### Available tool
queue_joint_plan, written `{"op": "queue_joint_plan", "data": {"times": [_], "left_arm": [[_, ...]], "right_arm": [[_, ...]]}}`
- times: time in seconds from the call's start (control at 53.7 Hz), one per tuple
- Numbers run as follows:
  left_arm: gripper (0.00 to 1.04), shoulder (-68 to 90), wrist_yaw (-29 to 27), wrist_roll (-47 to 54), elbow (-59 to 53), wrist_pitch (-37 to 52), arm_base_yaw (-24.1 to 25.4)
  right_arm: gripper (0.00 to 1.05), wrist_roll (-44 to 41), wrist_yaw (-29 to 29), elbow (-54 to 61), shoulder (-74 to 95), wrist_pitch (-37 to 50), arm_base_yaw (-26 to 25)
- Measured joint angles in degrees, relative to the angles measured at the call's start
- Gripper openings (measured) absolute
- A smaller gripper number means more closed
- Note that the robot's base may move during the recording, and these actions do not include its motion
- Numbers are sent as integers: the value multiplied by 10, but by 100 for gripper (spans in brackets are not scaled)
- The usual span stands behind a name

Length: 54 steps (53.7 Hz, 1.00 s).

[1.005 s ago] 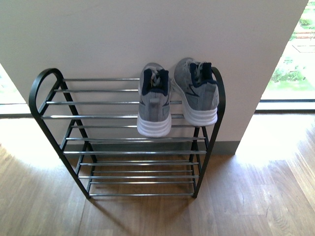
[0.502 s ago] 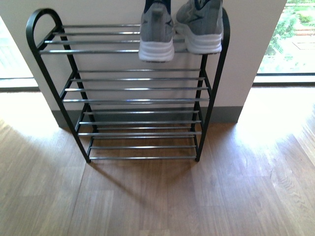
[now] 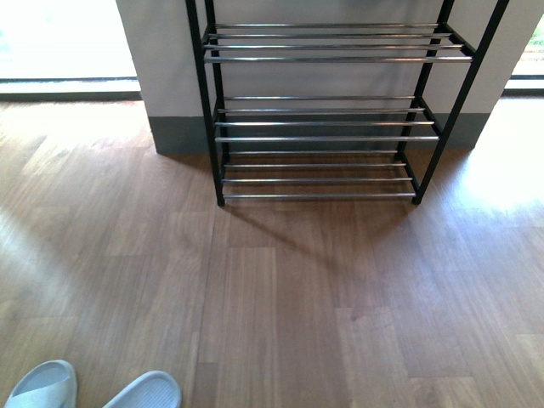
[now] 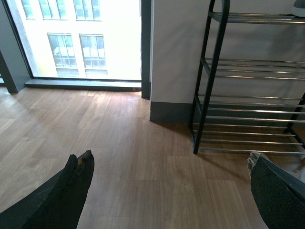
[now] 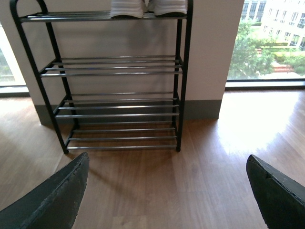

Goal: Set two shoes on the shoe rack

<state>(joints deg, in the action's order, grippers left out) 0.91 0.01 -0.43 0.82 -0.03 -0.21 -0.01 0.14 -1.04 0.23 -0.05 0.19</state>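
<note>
Wood floor (image 3: 280, 297). Shoes (image 5: 126, 6) at top right end of rack (image 5: 114, 73), heels on front edge: a bump could drop them. Left claw (image 4: 169, 155), right claw (image 5: 167, 157) gaping wide, empty.

No text, label, brand, number or sign was legible in any view. Only the white soles of the shoes (image 5: 167, 6) showed atop the shoe rack (image 5: 109, 73), and neither carried anything readable.
</note>
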Motion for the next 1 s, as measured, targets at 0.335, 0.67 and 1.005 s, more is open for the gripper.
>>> {"op": "queue_joint_plan", "data": {"times": [0.335,0.67,1.005], "left_arm": [[95,0,0,0,0,0,0],[95,0,-2,0,0,0,0],[95,0,-1,0,0,0,0]], "right_arm": [[96,0,-1,0,0,0,0],[96,0,-2,0,0,0,0],[96,0,-2,0,0,0,0]]}}
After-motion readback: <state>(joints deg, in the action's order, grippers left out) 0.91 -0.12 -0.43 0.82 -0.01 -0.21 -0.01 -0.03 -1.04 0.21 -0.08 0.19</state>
